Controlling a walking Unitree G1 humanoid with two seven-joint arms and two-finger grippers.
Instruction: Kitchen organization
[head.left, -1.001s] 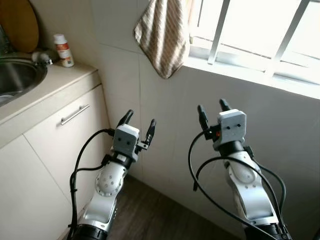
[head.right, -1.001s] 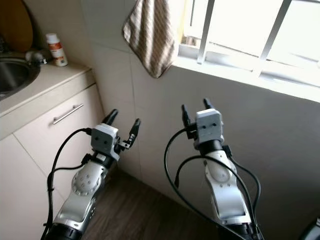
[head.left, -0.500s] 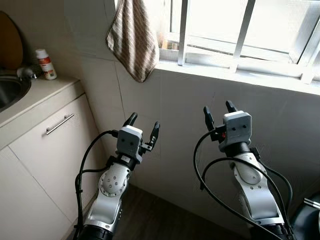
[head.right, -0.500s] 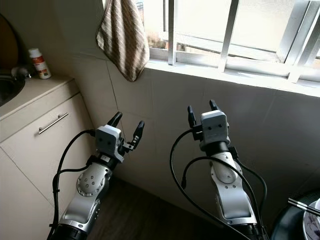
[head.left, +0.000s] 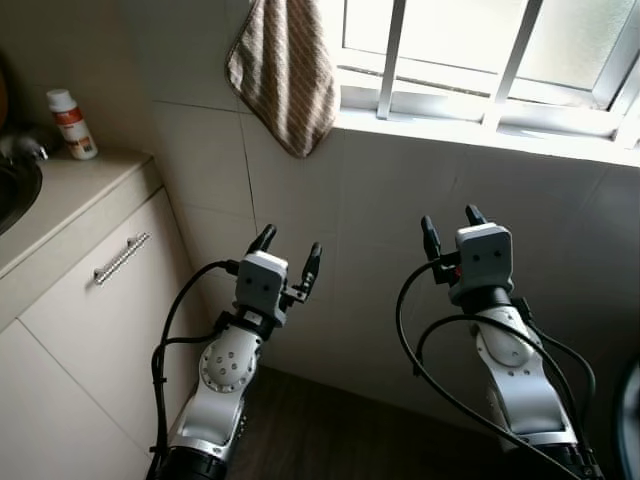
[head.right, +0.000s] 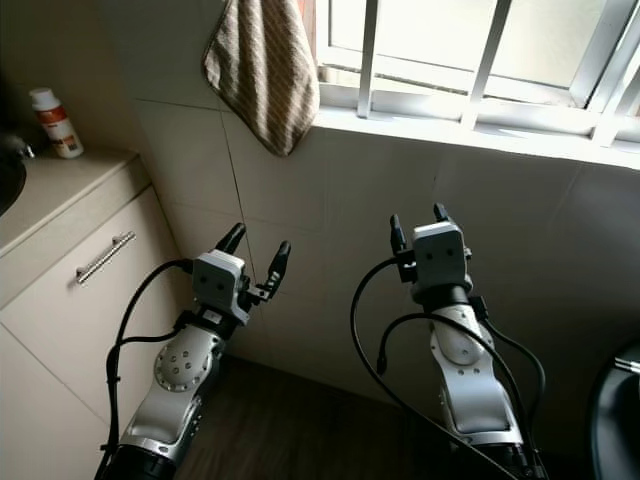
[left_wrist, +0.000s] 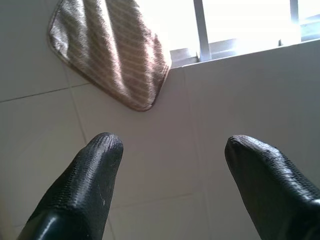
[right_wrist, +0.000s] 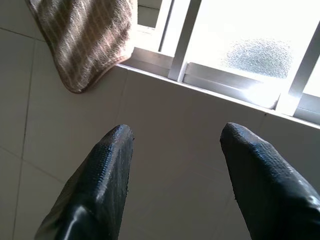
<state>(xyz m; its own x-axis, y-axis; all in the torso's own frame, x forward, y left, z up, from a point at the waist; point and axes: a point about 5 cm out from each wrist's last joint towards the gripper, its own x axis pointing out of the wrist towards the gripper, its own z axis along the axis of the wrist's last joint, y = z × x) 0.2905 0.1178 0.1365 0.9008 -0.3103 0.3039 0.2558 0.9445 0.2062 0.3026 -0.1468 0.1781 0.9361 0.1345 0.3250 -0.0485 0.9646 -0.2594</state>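
Note:
Both arms are raised before a tiled wall under a window. My left gripper (head.left: 290, 247) is open and holds nothing; its fingertips (left_wrist: 102, 150) point at the wall below a brown striped towel (head.left: 283, 68). My right gripper (head.left: 452, 225) is open too, with nothing between its fingertips (right_wrist: 117, 145), and faces the wall under the sill. The towel (left_wrist: 112, 52) hangs from the window corner, above my left gripper and up and left of my right one. A small white bottle with a red label (head.left: 71, 123) stands at the back of the counter on the left.
A beige counter (head.left: 60, 205) with a cabinet door and metal handle (head.left: 121, 257) runs along the left; a sink edge (head.left: 15, 185) is at the far left. The barred window (head.left: 480, 50) is above. Dark wooden floor (head.left: 330, 430) lies below. A dark round object (head.right: 612, 415) sits at the right edge.
The whole picture has swung left, the towel then slightly back right, so the camera turned; the sink and cutting board slid out on the left. Both grippers stay open and hold the same pose.

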